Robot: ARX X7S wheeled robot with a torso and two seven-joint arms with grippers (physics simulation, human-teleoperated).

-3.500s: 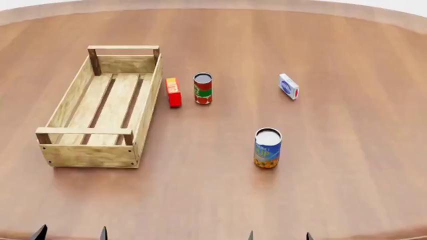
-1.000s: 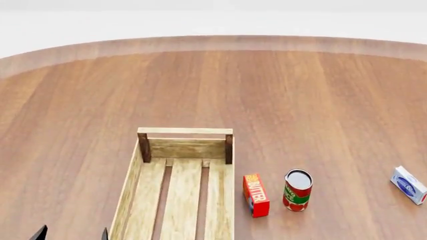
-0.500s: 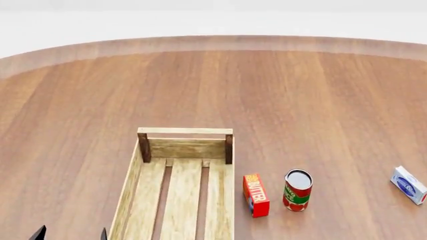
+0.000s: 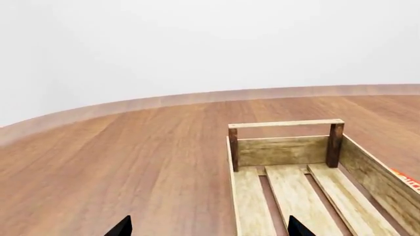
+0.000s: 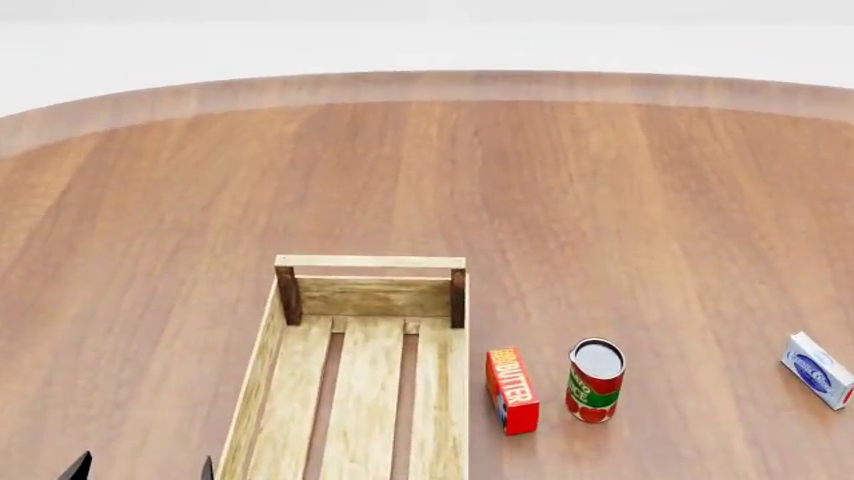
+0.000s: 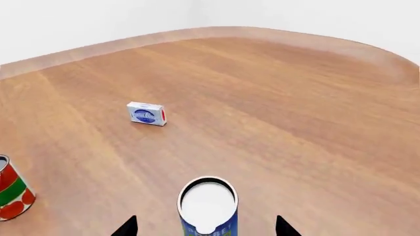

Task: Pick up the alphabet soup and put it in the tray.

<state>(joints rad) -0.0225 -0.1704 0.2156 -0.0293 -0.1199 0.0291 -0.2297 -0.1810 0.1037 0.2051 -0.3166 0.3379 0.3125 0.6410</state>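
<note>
A: Where does the alphabet soup [image 6: 208, 205] stand relative to the tray [image 5: 270, 372]?

B: The head view has the tray at its lower edge, and the soup falls outside that view. Only the right wrist view shows the can: upright on the table [image 5: 534, 190], white top up, with the right gripper [image 6: 205, 227] on the near side of it, one dark fingertip showing on either side. The red-and-green can [image 5: 594, 380] sits to the tray's right, past the red butter box [image 5: 513, 389] that stands just beside the tray's right wall, and the small blue-and-white box [image 5: 817, 369] lies farther right again.

A: Are the claws holding anything?

B: No. The right one is spread wide, its tips well clear of the can, so nothing is pinched. The left gripper [image 4: 206, 228] is also spread and empty, hanging at the near end of the tray (only its two tips show).

A: So how far along is it?

B: Barely begun, I would judge. The soup is unlifted and the tray's slats are bare where visible. Closing on the can, lifting, carrying it over and setting it inside all remain.
</note>
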